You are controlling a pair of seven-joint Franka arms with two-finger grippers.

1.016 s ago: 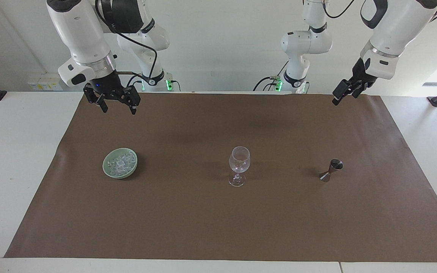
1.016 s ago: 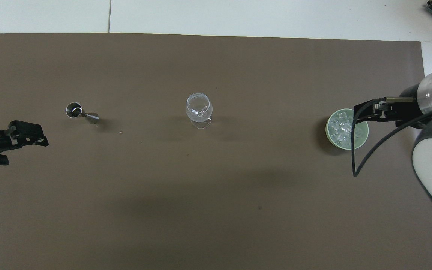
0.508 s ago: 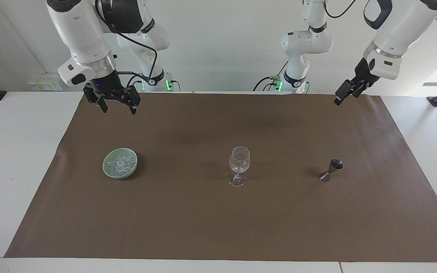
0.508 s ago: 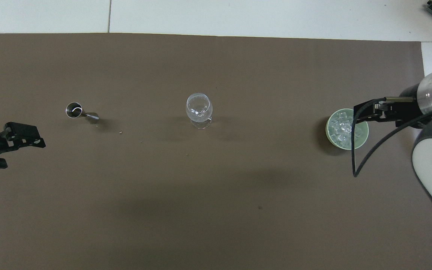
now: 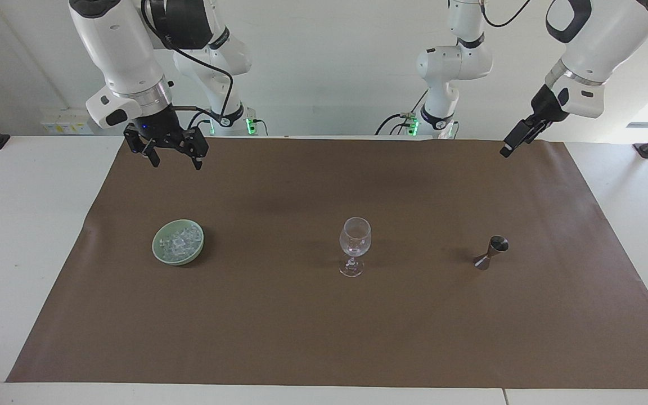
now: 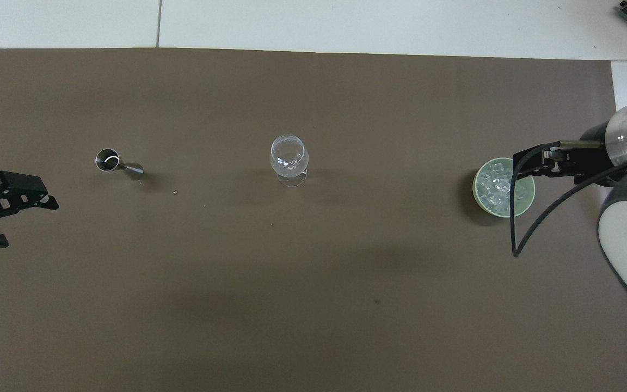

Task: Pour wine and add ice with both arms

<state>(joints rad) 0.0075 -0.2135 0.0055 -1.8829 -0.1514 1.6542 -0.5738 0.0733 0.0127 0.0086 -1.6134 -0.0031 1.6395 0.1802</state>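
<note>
A clear wine glass (image 5: 354, 239) stands upright mid-mat; it also shows in the overhead view (image 6: 289, 155). I cannot make out any wine in it. The ice (image 5: 179, 243) lies as clear chunks in a pale green bowl (image 5: 160, 252) toward the right arm's end, and shows from above too (image 6: 497, 187). A small metal jigger (image 5: 491, 253) stands toward the left arm's end. My right gripper (image 5: 175, 161) hangs open and empty, high over the mat by the bowl. My left gripper (image 5: 507, 149) is raised, open and empty, over the mat's edge beside the jigger (image 6: 115, 162).
A brown mat (image 5: 324, 337) covers most of the white table (image 5: 26, 236). The right arm's black cable (image 6: 517, 239) loops over the mat beside the bowl (image 6: 528, 198). A small speck lies on the mat by the jigger.
My left gripper has moved slightly toward the left arm's end of the table. The right arm, glass, bowl and jigger have not moved.
</note>
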